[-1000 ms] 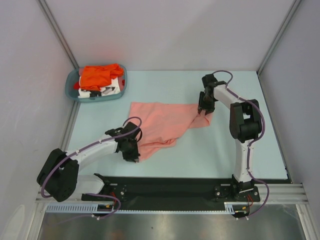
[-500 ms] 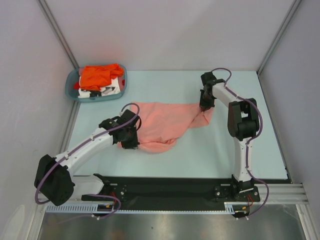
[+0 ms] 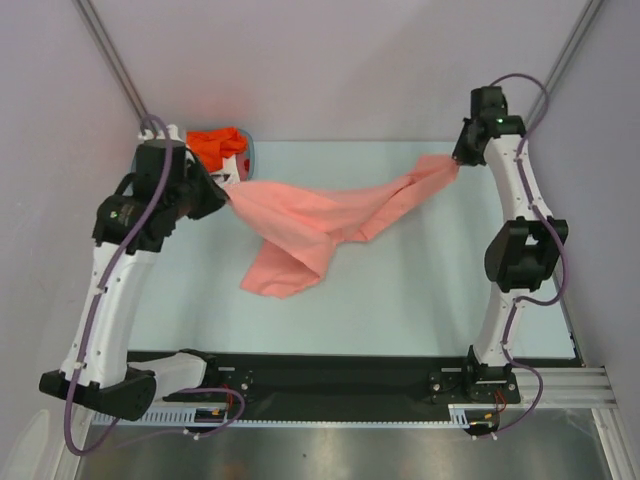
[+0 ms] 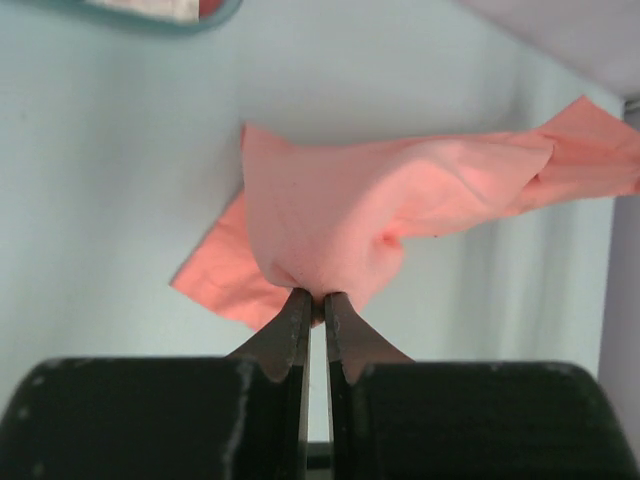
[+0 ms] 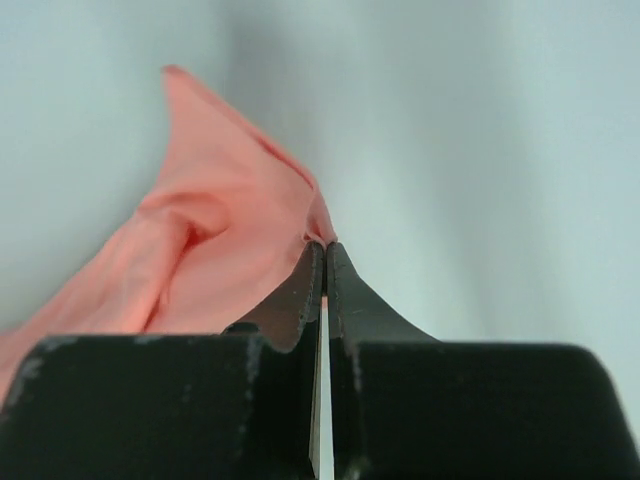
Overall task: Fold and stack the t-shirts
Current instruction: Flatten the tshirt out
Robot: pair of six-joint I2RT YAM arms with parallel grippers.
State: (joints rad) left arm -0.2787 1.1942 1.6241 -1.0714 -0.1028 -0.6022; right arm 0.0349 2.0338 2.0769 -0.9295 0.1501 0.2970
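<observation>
The salmon-pink t-shirt (image 3: 330,212) was observed stretched above the worktop (image 3: 420,290), with the left claw (image 4: 312,297) closed on one end at far left, the right claw (image 5: 322,248) closed on the other end at far right, and a loose fold drooping nearer.

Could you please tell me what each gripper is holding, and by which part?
Both hold the plain salmon-pink cloth t-shirt: the left gripper pinches a bunched fold at one end, the right gripper pinches an edge at the opposite end.
</observation>
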